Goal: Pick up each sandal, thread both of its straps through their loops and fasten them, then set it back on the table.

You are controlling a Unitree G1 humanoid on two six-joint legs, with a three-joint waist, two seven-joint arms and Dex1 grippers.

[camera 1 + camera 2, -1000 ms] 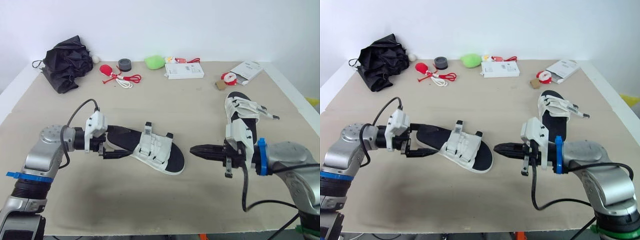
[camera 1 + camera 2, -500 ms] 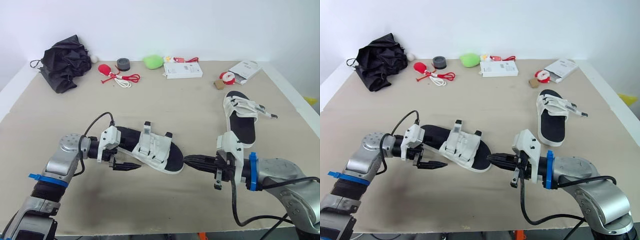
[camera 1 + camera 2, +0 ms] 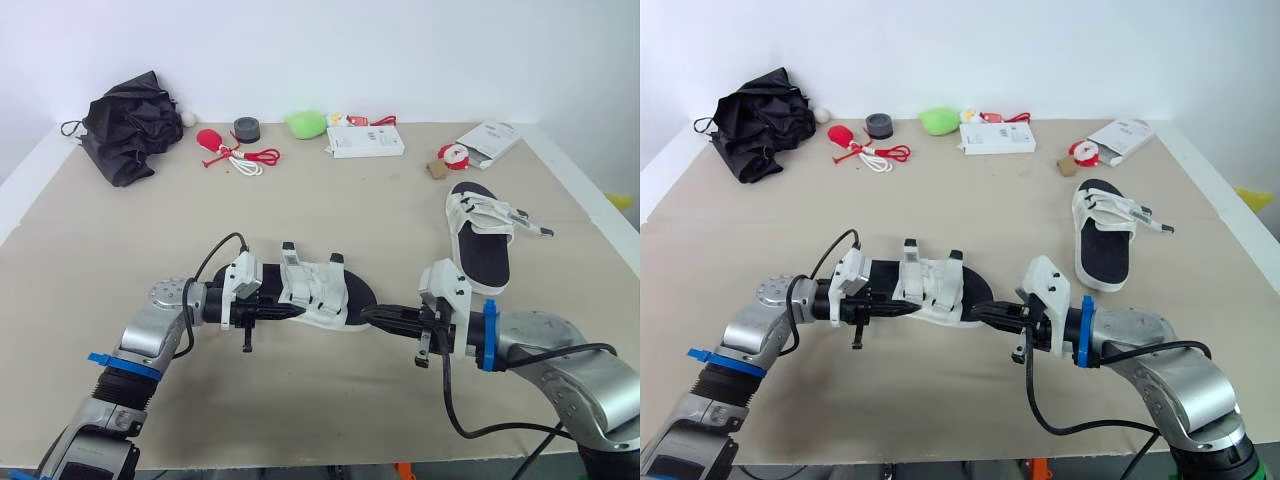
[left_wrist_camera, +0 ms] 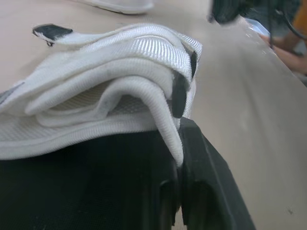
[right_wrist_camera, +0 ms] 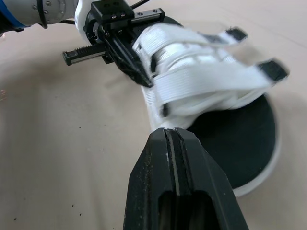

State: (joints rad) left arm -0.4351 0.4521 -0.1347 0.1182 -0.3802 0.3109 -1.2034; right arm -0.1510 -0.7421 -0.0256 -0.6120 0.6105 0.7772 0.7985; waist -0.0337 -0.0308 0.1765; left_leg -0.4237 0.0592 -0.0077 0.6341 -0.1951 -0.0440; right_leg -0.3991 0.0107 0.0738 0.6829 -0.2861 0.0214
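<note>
Grippers flank the near sandal, which lies flat on the table well back from its front edge. The left gripper, its fingers drawn close together, meets the side of the white straps, though whether it pinches the fabric cannot be told. The right gripper, closed tight with nothing between its fingers, hovers near the end of the black sole, while the far sandal rests well apart to the right.

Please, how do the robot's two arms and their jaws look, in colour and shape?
The left arm and right arm are silver-grey metal with rounded joints. Each has a blue band, a white block at the wrist, a looping black cable and slim black jaws.
</note>
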